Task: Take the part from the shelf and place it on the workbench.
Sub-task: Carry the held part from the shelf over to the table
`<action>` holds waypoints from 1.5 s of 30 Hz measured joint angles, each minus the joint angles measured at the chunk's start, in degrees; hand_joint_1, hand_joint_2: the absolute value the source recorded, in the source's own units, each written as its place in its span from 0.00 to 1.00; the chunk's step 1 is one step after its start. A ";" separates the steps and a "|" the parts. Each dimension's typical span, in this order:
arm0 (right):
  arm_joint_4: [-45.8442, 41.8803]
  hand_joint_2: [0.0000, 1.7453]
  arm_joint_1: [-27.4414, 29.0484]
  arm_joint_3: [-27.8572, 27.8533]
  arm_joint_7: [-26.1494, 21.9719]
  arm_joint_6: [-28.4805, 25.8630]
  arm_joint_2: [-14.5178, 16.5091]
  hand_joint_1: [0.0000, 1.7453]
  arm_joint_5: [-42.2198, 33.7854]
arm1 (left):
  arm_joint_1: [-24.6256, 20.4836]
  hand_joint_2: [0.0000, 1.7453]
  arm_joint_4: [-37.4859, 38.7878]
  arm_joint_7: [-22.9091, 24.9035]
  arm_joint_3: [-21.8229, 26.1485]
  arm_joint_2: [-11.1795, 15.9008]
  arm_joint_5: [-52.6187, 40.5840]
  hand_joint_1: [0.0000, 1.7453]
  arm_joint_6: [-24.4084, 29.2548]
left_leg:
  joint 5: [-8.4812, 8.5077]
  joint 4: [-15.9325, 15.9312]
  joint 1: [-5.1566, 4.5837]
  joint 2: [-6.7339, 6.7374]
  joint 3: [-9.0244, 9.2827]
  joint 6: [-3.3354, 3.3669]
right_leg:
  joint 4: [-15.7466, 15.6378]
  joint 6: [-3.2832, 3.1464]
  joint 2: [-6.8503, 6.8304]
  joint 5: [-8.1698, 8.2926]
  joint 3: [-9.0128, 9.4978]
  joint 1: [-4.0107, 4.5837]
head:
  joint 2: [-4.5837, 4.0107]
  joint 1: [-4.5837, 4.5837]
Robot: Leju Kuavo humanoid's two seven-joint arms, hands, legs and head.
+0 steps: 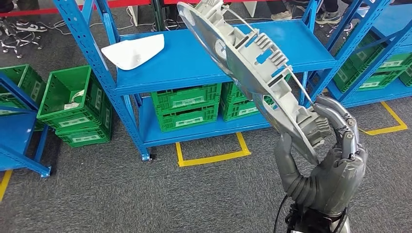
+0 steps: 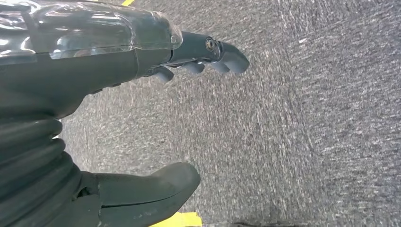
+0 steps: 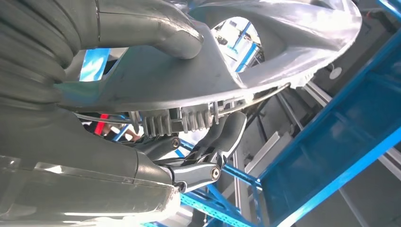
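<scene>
Grey cast metal, ribbed on one face and smooth on the other: the part [image 1: 252, 68] is off the shelf and held aloft by the right hand [image 1: 323, 165], tilted steeply, its upper end rising over the blue shelf [image 1: 184, 63]. In the head view the thumb presses the smooth face near the lower end and the fingers [image 1: 340, 121] wrap over the ribbed edge. A white moulded piece [image 1: 133, 51] lies on the shelf board; green crates [image 1: 187, 107] sit on the tier below and more stand on the floor to the left. A yellow floor marking [image 1: 214, 156] lies on the grey carpet before the shelf.

Left wrist view: the left hand [image 2: 142, 118] hangs over carpet, fingers apart from the thumb, holding nothing.

Right wrist view: the thumb [image 3: 161, 33] bears on the part's broad face while the fingers clamp its finned rim from the other side; the grip appears firm.

Assessment: pick-up is complete. Remaining, by my judgement, are the carry to the workbench and the set-down.
</scene>
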 joint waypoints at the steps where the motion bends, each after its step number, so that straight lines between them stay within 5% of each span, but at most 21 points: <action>1: 0.04 1.00 -0.02 0.06 0.01 0.01 -0.09 1.00 0.14 | -0.01 1.00 0.00 -0.07 -0.01 -0.04 0.00 0.00 0.00 | -0.17 0.05 0.12 -0.55 0.25 -0.26 | -2.62 0.04 0.29 2.46 0.80 -0.15 | 0.00 0.02; 4: 0.07 1.00 -0.17 0.13 0.02 -0.01 -0.26 1.00 0.42 | -0.22 1.00 0.00 -0.28 -0.02 -0.15 0.00 0.00 0.00 | -0.69 0.39 0.37 -2.43 0.45 -1.32 | -12.96 0.00 3.32 7.89 4.97 -0.69 | -0.01 -0.03; 7: 0.11 1.00 -0.35 0.17 0.13 -0.01 -0.46 1.00 0.69 | -0.38 1.00 0.00 -0.31 -0.05 -0.21 0.00 0.00 0.00 | -0.49 0.67 0.70 -4.45 -0.49 -2.45 | -15.12 -0.62 3.19 7.23 6.02 -0.59 | 0.00 -0.14; 10: 0.15 1.00 -0.67 0.34 0.29 -0.03 -0.60 1.00 0.83 | -0.17 1.00 0.02 -0.20 -0.06 -0.25 -0.01 0.00 -0.01 | -2.42 3.96 0.62 -1.21 -2.42 -3.44 | -15.46 -1.65 0.73 7.15 6.34 -0.55 | 0.00 -0.59; 12: 0.10 1.00 -0.80 0.49 0.32 -0.05 -0.66 1.00 0.86 | -0.16 1.00 0.02 -0.16 -0.06 -0.27 -0.01 0.00 -0.02 | -5.75 11.30 0.72 1.42 -6.37 -3.89 | -15.50 -2.23 -0.90 6.91 6.50 -0.30 | 0.00 -1.07; 14: 0.18 1.00 -0.84 0.56 0.35 -0.04 -0.74 1.00 0.86 | -0.05 1.00 0.02 -0.15 -0.06 -0.26 -0.01 0.00 -0.02 | -7.22 17.34 0.84 1.50 -9.93 -4.00 | -15.42 -2.53 -2.42 6.66 6.62 -0.02 | 0.00 -1.13; 15: 0.24 1.00 -0.84 0.60 0.37 -0.03 -0.77 1.00 0.86 | 0.03 1.00 0.02 -0.15 -0.06 -0.25 0.00 0.00 -0.02 | -6.33 17.49 0.83 1.49 -10.28 -3.90 | -15.39 -2.61 -3.09 6.51 6.76 0.11 | 0.00 -1.14; 17: 0.31 1.00 -0.89 0.81 0.38 -0.03 -0.79 1.00 0.87 | 0.13 1.00 0.01 -0.15 -0.06 -0.22 0.00 0.00 -0.02 | -2.06 11.52 0.61 2.48 -7.62 -3.30 | -15.36 -2.59 -4.24 6.12 7.30 0.40 | 0.00 -1.15; 18: 0.32 1.00 -0.94 0.94 0.39 -0.03 -0.80 1.00 0.93 | 0.10 1.00 0.01 -0.15 -0.06 -0.19 0.00 0.00 -0.02 | -0.38 7.72 0.20 4.25 -5.71 -2.81 | -15.37 -2.48 -4.77 5.89 7.62 0.61 | 0.00 -1.13; 20: 0.31 1.00 -1.07 1.13 0.42 -0.03 -0.83 1.00 1.26 | -0.04 1.00 0.01 -0.15 -0.07 -0.17 -0.01 0.00 -0.02 | 0.97 2.79 -0.62 6.96 -3.42 -1.88 | -15.32 -2.05 -5.88 5.50 8.00 1.00 | 0.00 -1.10; 21: 0.31 1.00 -1.11 1.15 0.46 -0.03 -0.85 1.00 1.50 | -0.11 1.00 0.01 -0.15 -0.08 -0.17 -0.02 0.00 -0.02 | 0.71 2.18 -0.91 7.33 -3.24 -1.60 | -15.35 -1.79 -6.59 5.34 8.10 1.13 | 0.00 -1.07; 23: 0.30 1.00 -1.19 1.18 0.56 -0.03 -0.92 1.00 1.83 | -0.11 1.00 0.00 -0.14 -0.08 -0.22 -0.02 0.00 -0.02 | 0.91 1.75 -0.70 5.51 -3.33 -1.20 | -15.34 -1.23 -7.87 4.91 8.37 1.14 | 0.00 -1.02; 25: 0.28 1.00 -1.29 1.19 0.60 -0.04 -1.01 1.00 1.97 | -0.09 1.00 0.00 -0.13 -0.07 -0.28 -0.02 0.00 -0.02 | 1.31 1.33 -0.19 3.57 -3.17 -0.70 | -13.00 -0.62 -5.53 3.00 7.73 0.87 | 0.00 -0.75; 27: 0.26 1.00 -1.34 1.20 0.61 -0.05 -1.08 1.00 1.99 | -0.22 1.00 -0.01 -0.13 -0.07 -0.31 -0.02 0.00 -0.02 | 1.56 1.23 0.05 1.59 -3.10 -0.37 | -6.04 -0.18 -1.55 -0.55 4.70 0.50 | 0.00 -0.18; 29: 0.31 1.00 -1.29 1.24 0.62 -0.04 -1.14 1.00 1.98 | -0.23 1.00 -0.02 -0.13 -0.08 -0.34 -0.02 0.00 -0.02 | 1.61 1.27 0.05 -0.42 -3.04 -0.28 | 0.77 0.03 -0.17 -2.60 1.13 0.36 | 0.00 0.34; 30: 0.34 1.00 -1.27 1.27 0.62 -0.03 -1.16 1.00 1.97 | -0.13 1.00 -0.01 -0.13 -0.07 -0.36 -0.02 0.00 -0.02 | 1.60 1.28 0.04 -1.37 -2.94 -0.29 | 1.57 0.03 0.03 -1.93 0.34 0.35 | 0.00 0.57; 34: 0.34 1.00 -1.43 1.42 0.62 -0.03 -1.29 1.00 1.97 | 0.02 1.00 0.00 -0.13 -0.07 -0.42 -0.02 0.00 -0.03 | 1.39 1.43 -0.02 -4.49 -2.54 -0.66 | -10.75 -0.81 3.00 6.77 4.13 0.22 | 0.00 1.47; 37: 0.32 1.00 -1.56 1.49 0.62 -0.02 -1.39 1.00 1.97 | 0.03 1.00 0.00 -0.13 -0.07 -0.38 -0.02 0.00 -0.04 | 1.49 1.64 0.12 -5.84 -3.42 -1.52 | -14.50 -1.61 3.95 7.28 5.45 0.22 | 0.00 1.53; 39: 0.33 1.00 -1.66 1.52 0.62 -0.01 -1.46 1.00 1.98 | 0.16 1.00 0.00 -0.12 -0.06 -0.26 -0.02 0.00 -0.03 | 1.05 2.13 0.05 -4.51 -3.89 -2.11 | -15.02 -2.23 2.90 7.35 5.69 0.03 | 0.00 1.41; 42: 0.22 1.00 -1.69 1.54 0.62 -0.10 -1.52 1.00 2.01 | 0.00 1.00 0.02 -0.11 -0.08 -0.31 -0.02 0.00 -0.02 | -3.36 9.75 0.14 1.01 -7.76 -3.13 | -15.55 -2.99 0.69 7.42 6.08 -0.14 | 0.00 0.42; 45: 0.24 1.00 -1.65 1.53 0.62 -0.12 -1.57 1.00 2.02 | -0.01 1.00 0.02 -0.11 -0.07 -0.31 -0.02 0.00 -0.02 | -5.90 18.05 1.09 1.41 -12.25 -4.05 | -15.49 -2.90 -1.67 7.13 6.21 -0.19 | 0.00 -0.01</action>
